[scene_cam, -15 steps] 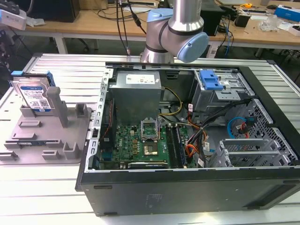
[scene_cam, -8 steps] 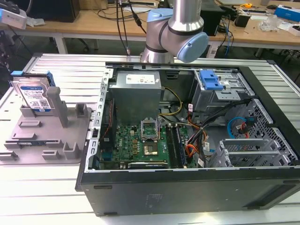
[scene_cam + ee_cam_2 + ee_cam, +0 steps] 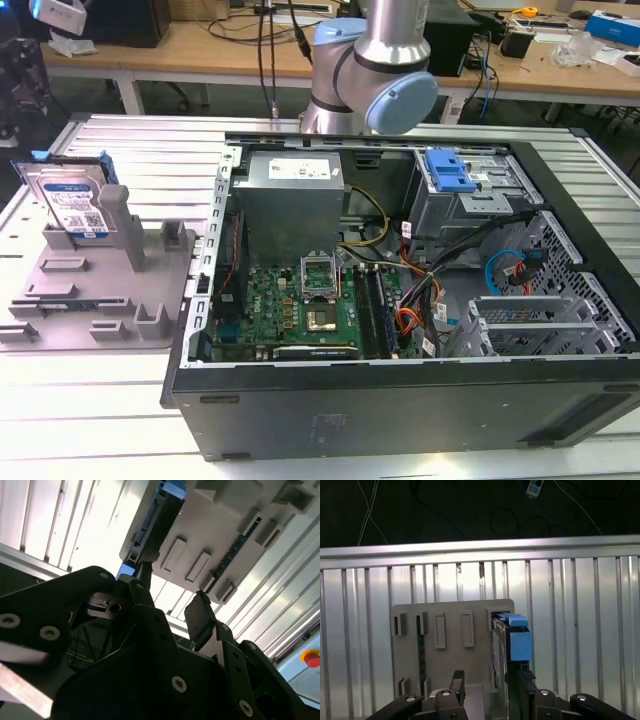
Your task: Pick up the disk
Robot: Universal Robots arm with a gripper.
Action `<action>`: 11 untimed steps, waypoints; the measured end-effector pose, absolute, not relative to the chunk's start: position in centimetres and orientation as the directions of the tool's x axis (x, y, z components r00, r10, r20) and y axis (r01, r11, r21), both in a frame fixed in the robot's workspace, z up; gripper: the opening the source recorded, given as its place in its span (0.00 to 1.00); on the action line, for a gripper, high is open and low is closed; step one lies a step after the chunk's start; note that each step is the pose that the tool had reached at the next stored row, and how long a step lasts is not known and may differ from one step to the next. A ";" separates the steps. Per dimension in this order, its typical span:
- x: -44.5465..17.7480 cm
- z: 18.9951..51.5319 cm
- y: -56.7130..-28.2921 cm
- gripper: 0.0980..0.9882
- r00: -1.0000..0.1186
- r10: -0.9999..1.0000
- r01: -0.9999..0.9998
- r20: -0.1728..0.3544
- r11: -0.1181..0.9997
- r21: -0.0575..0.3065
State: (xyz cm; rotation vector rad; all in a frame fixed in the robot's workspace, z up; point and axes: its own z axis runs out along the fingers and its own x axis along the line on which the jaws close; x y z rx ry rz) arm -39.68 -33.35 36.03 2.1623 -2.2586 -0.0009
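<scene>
Fingers point(image 3: 200, 615) of the hand point(image 3: 172, 587) are sitting closest to the lens in both wrist views. They are spread apart with only air between them, so the hand is gripping nothing.

Disk point(image 3: 75, 200) is standing on edge in the grey fixture tray point(image 3: 90, 300) at the exterior view's left, leaning against an upright post point(image 3: 118, 215). Tray is resting on the ribbed metal counter point(image 3: 100, 420) beside the open computer case point(image 3: 400, 300). Hand appears to be hovering apart from the disk, not touching it.

Handling (judged):
- Metal body, so it is likely rigid and dense for its size, with no give under the pads.
- Broad faces are looking smooth, the label side especially, so a light squeeze is risking slip.
- Probably shock-sensitive inside, so knocking it on the posts is worth avoiding.
- Best hold, I am thinking, is across the two broad faces on the free upper part above the posts.
- Alternative is across the blue side rails point(image 3: 520, 645), which may be offering more friction than bare metal.

View differences:
- Exterior view is giving the labelled face, the lean on the post, and the arm point(image 3: 380, 60) rising behind the case.
- First wrist view is presenting the disk edge-on, with one finger lining up roughly with that edge.
- Second wrist view is showing the finger gap close up, with the tray's slots beyond.
</scene>
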 end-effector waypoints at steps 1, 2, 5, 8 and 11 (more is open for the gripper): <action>-39.7 36.0 -32.5 0.50 -0.044 -0.999 -0.999 0.010 0.044 0.006; -39.7 36.0 -31.8 0.50 -0.043 -0.999 -0.999 0.010 0.043 0.002; -41.4 35.6 -31.0 0.50 -0.037 -0.999 -0.999 0.012 0.037 -0.001; -41.8 35.3 -31.0 0.50 -0.006 -1.000 -1.000 0.012 0.006 -0.001; -41.8 35.3 -31.0 0.50 0.001 -1.000 -1.000 0.013 -0.001 -0.001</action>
